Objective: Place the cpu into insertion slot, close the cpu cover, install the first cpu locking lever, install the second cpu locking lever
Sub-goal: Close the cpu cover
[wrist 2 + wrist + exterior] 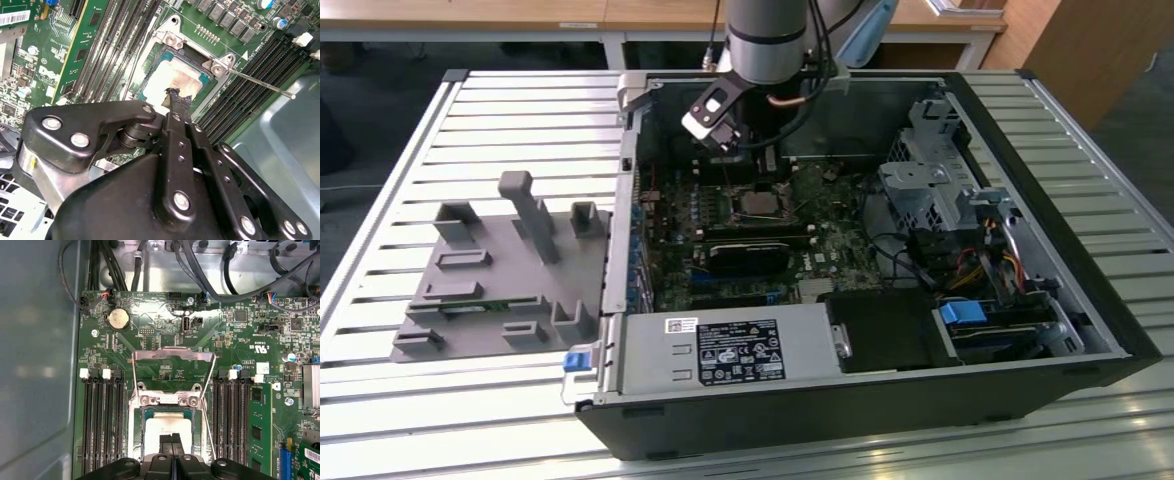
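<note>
The empty, shut claw is hanging right over the cpu lying in the insertion slot; placing looks finished, cpu cover still open.

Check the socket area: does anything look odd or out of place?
The cpu carries an uneven pale smear on top, like old paste. The cpu cover is flipped open, and one thin lever sticks out unlatched.

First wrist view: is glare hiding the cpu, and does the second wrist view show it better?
First wrist view: the cpu top looks washed-out pale, with soft bright patches on the chassis wall; second wrist view: the same top shows uneven bright patches, its near edge hidden behind the claw; exterior view: the case interior is dim.
</note>
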`<state>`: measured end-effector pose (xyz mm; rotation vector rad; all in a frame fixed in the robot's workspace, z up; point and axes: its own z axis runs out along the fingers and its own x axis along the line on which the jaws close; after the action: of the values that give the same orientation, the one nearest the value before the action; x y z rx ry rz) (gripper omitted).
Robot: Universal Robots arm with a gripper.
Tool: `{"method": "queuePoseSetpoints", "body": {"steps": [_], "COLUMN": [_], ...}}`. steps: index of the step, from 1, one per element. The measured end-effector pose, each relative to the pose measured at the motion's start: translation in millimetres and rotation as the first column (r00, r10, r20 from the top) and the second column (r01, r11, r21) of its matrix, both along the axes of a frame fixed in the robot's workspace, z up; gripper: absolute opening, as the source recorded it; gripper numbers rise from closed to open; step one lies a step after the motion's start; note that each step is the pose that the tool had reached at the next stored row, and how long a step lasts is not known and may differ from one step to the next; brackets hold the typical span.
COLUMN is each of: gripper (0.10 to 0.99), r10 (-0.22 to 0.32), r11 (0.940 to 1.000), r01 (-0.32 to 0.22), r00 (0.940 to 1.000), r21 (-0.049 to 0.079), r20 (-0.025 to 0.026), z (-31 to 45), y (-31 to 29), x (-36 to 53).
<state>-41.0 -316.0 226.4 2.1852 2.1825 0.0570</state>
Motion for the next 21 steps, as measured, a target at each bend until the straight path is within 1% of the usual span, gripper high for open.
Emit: {"method": "queuePoseSetpoints", "body": {"steps": [8, 16, 18, 21], "gripper": [0.106, 0.106, 0.106, 0.106], "r10": [0.000, 0.000, 0.000, 0.000], "r11": [1.0000, 1.0000, 1.0000, 1.0000], "r01": [0.000, 0.000, 0.000, 0.000], "r00": [1.0000, 1.0000, 1.0000, 1.0000], "r21": [0.000, 0.000, 0.000, 0.000], "r20": [-0.0003, -0.0010, -0.0007, -0.0009], "z": [4.2, 10.4, 10.6, 10.8], "y": [0.0, 0.0, 0.0, -2.3], "x": [0.0, 0.0, 0.0, 0.0]}}
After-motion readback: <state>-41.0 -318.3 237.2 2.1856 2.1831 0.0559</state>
